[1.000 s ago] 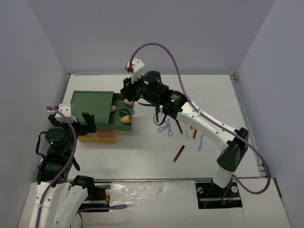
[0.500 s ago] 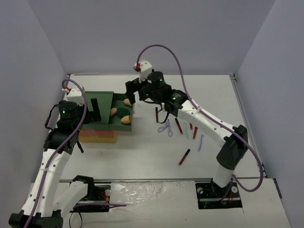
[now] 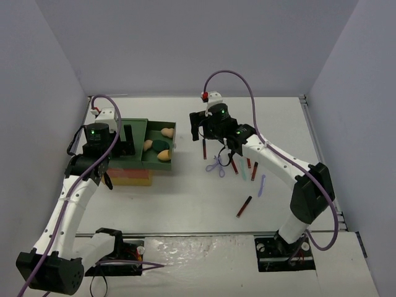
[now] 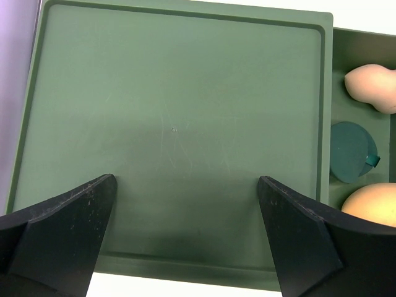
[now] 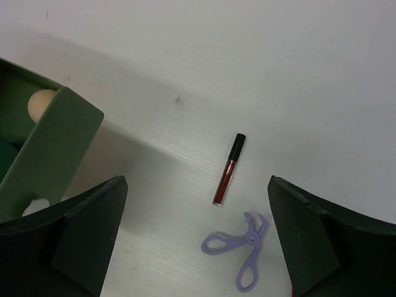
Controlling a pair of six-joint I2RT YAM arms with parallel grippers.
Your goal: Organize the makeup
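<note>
Peach sponges (image 3: 164, 156) number three, green disc (image 3: 161, 145) one; left gripper (image 4: 186, 185) and right gripper (image 5: 197, 183) gape.

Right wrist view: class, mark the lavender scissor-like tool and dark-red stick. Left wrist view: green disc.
lavender scissor-like tool (image 5: 250, 236), right wrist view, pivot.
dark-red stick (image 5: 228, 171), right wrist view, mid-shaft.
green disc (image 4: 351, 151), left wrist view, centre.

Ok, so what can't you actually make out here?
Left wrist view: the upper sponge and lower sponge run off the right edge.
Right wrist view: the drawer wall hides the drawer's inside, bar one sponge tip.
Top view: the right arm covers the tops of some dark-red sticks.
</note>
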